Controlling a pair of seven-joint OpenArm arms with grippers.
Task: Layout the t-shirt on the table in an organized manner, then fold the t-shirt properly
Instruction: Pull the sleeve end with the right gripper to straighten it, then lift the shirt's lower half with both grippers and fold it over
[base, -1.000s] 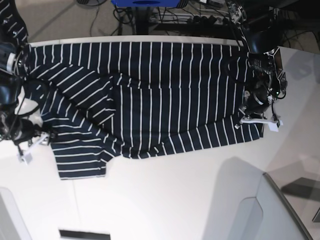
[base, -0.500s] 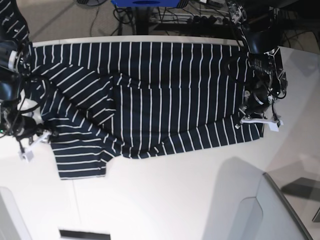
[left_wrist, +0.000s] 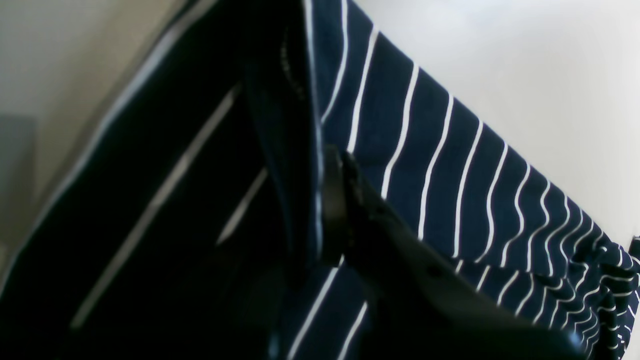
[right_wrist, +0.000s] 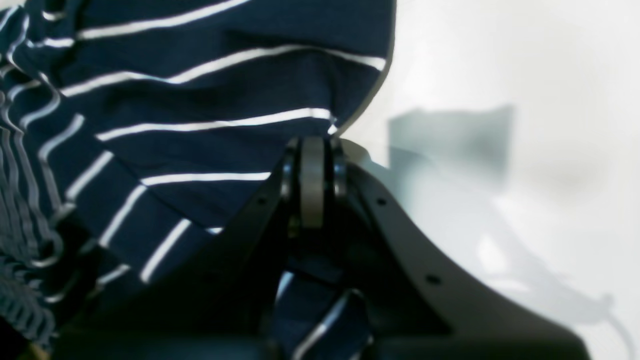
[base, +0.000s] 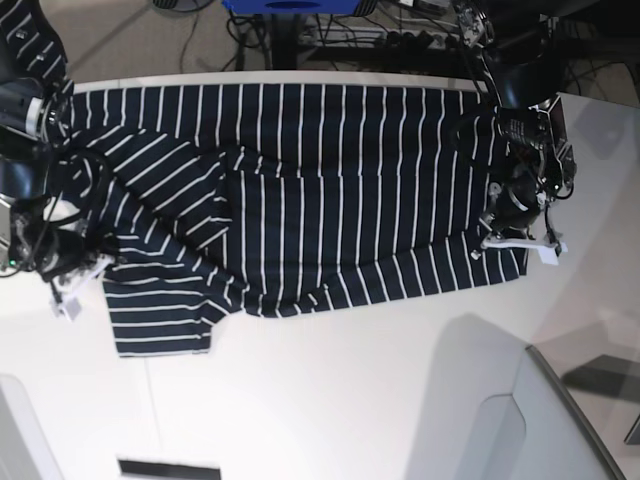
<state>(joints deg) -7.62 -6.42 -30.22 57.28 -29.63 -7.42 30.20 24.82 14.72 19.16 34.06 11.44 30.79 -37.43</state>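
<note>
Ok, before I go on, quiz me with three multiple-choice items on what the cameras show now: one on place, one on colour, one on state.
1. Where on the t-shirt is the left claw, in the base view?
A. At its right-hand end
B. At its middle
C. Off the shirt entirely

2. What colour are the shirt's stripes?
A. Red
B. White
C. Yellow

3. How is the right claw?
A. Wide open above the table
B. Shut on the t-shirt
C. Shut on nothing

Key: 1 A, the claw sits at the shirt's right-hand edge in the base view. 2 B, thin white lines cross the dark navy cloth. 3 B, its wrist view shows the pads together with striped cloth pinched at them.
</note>
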